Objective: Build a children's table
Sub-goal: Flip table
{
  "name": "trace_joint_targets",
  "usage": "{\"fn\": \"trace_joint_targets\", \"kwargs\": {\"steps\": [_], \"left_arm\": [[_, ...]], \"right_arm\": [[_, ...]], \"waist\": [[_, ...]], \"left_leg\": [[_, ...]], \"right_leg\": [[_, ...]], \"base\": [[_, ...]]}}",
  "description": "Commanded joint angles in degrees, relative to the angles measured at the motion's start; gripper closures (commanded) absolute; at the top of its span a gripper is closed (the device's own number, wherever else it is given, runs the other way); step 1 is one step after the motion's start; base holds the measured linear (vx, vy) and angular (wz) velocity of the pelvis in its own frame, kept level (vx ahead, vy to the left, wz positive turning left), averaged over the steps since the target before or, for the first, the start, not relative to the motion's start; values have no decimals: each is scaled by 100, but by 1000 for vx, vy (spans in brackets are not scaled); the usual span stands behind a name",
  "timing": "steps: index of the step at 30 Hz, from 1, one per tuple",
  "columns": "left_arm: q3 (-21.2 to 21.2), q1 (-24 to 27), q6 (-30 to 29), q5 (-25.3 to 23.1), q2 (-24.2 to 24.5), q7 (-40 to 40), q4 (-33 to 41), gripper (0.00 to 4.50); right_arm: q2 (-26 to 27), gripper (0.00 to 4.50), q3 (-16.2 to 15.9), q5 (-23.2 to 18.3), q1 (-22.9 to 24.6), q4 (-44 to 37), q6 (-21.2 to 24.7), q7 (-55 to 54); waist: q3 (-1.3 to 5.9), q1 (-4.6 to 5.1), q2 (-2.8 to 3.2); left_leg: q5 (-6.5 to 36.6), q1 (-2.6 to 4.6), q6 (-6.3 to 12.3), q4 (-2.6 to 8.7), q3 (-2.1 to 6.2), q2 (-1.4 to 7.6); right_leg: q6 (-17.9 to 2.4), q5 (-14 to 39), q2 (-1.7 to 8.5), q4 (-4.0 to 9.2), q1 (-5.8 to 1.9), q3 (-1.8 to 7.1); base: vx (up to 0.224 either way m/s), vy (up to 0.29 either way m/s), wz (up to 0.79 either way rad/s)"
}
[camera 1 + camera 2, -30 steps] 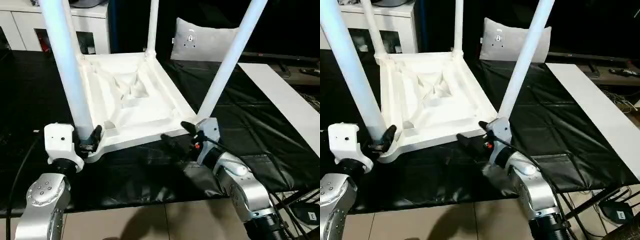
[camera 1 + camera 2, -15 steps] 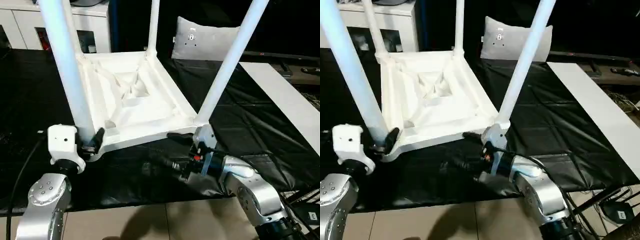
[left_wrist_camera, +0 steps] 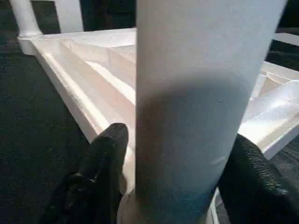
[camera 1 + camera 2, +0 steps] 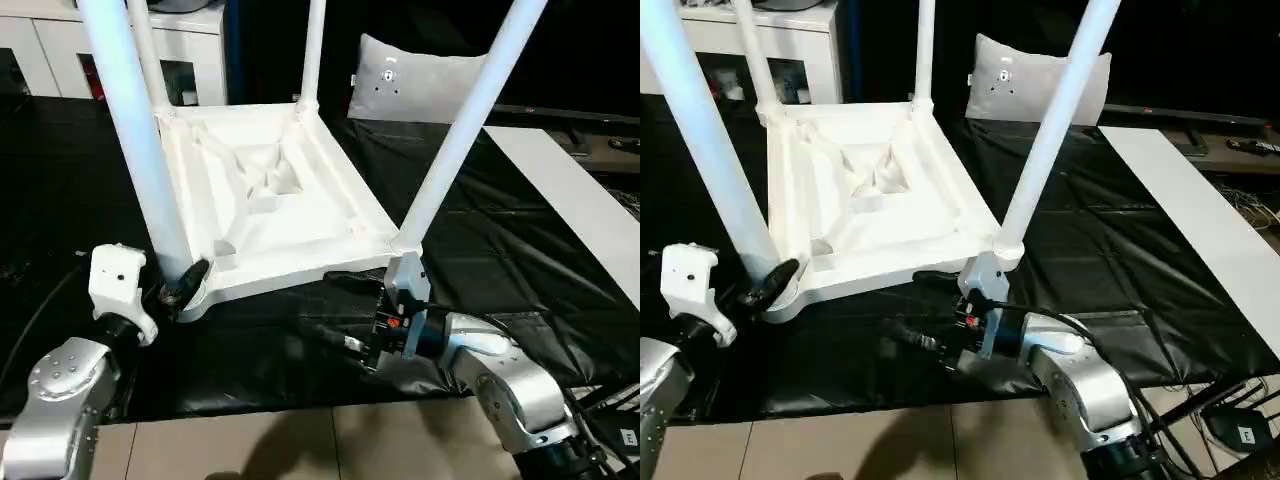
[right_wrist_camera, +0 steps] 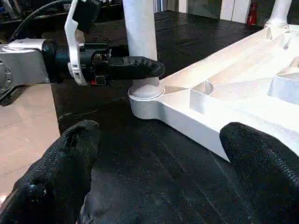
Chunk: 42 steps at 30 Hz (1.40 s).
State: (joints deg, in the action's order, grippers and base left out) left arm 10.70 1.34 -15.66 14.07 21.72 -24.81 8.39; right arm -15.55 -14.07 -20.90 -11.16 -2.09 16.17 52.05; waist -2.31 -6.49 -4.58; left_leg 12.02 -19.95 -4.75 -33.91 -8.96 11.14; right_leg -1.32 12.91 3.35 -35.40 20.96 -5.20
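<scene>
children's table of white plastic (image 4: 270, 200) lies upside down on the black-covered table (image 4: 520, 250), four tube legs up. left gripper (image 4: 180, 290) has its jaws around the near left leg (image 4: 140, 150), contact unclear. right gripper (image 4: 925, 315) gapes wide, empty, beside the near right corner. white cabinet (image 4: 190, 40) beyond.

Black-covered table (image 4: 520, 250); upturned tabletop (image 4: 290, 215), grey pillow (image 4: 415, 80) beyond it.

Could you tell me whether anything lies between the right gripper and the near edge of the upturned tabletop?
Nothing visible does. The right gripper is open beside the tabletop's near edge, with just bare black table cover between them.
</scene>
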Motion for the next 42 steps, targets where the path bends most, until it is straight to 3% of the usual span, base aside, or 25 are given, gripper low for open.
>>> {"fn": "trace_joint_targets", "kwargs": {"steps": [1,4,10,11,12,13,16,18,19,22,29,32,36,37,42], "left_arm": [[49,-108,48,62,38,-66,-57,179],[87,-124,-32,95,-33,40,-53,202],[31,-57,-124,107,-217,254,45,241],[32,-49,-144,96,-303,353,67,242],[32,-49,-144,96,-303,353,67,242],[49,-49,-182,93,-385,484,88,244],[277,-54,-340,232,-800,1070,181,245],[358,-21,-457,393,-991,1227,254,245],[448,44,-612,657,-1253,1383,341,245],[533,115,-848,1004,-1554,1518,385,245],[817,103,-1349,1606,-1998,1732,405,245],[907,72,-1633,1736,-2105,1739,502,245],[830,45,-1825,1884,-2058,1648,575,245],[808,39,-1876,1928,-2049,1626,589,245],[767,26,-2017,2039,-2050,1608,626,245]], "right_arm": [[-72,0,25,-64,8,-78,58,48],[-77,0,41,-38,-2,-66,36,52],[-54,0,12,-21,-6,-71,31,38],[-42,0,7,-6,-6,-62,20,30],[-42,0,7,-6,-6,-62,20,30],[-34,0,10,8,-7,-56,10,30],[193,0,264,-102,-122,-17,79,-343],[332,0,436,-150,-224,37,178,-644],[515,0,668,-185,-396,174,372,-1108],[708,0,913,-288,-579,304,708,-1593],[778,0,985,-554,-661,249,1505,-1747],[835,0,1069,-710,-741,321,2068,-1978],[1027,0,1295,-671,-1039,761,2056,-2347],[1104,0,1401,-718,-1163,909,2071,-2451],[1352,0,1753,-1047,-1594,1355,2276,-2642]], "waist": [[232,-9,120],[227,-2,93],[218,-10,94],[218,-5,14],[218,-5,14],[212,-14,55],[205,-5,68],[197,0,46],[194,22,43],[193,55,22],[208,52,21],[203,51,3],[205,28,48],[207,31,37],[228,32,52]], "left_leg": [[912,41,-39,486,79,294],[924,34,-33,484,74,295],[1007,26,-41,488,76,300],[976,19,-21,482,68,301],[976,19,-21,482,68,301],[969,18,-9,485,74,301],[1055,20,-58,493,76,311],[1097,7,-81,495,81,296],[1124,0,-98,501,87,287],[1064,2,-105,478,75,267],[785,-8,-51,448,54,257],[752,-5,-50,456,51,255],[872,17,-181,473,56,261],[901,24,-217,475,53,257],[707,23,-234,468,54,260]], "right_leg": [[-760,477,534,391,-190,388],[-767,515,536,393,-193,391],[-716,799,546,423,-187,395],[-688,849,544,433,-191,394],[-688,849,544,433,-191,394],[-659,938,549,435,-181,398],[-657,1023,554,447,-170,399],[-659,1179,561,464,-174,398],[-621,1341,554,469,-176,395],[-529,1535,541,485,-157,403],[-556,1073,512,445,-168,396],[-493,1034,499,452,-169,398],[-407,1252,512,459,-141,399],[-407,1230,502,460,-137,398],[-440,771,498,402,-162,400]], "base": [[0,0,0],[0,0,0],[0,0,0],[0,0,0],[0,0,0],[0,0,0],[0,0,0],[0,0,0],[0,0,0],[0,0,0],[0,0,0],[0,0,0],[0,0,0],[0,0,0],[0,0,0]]}}
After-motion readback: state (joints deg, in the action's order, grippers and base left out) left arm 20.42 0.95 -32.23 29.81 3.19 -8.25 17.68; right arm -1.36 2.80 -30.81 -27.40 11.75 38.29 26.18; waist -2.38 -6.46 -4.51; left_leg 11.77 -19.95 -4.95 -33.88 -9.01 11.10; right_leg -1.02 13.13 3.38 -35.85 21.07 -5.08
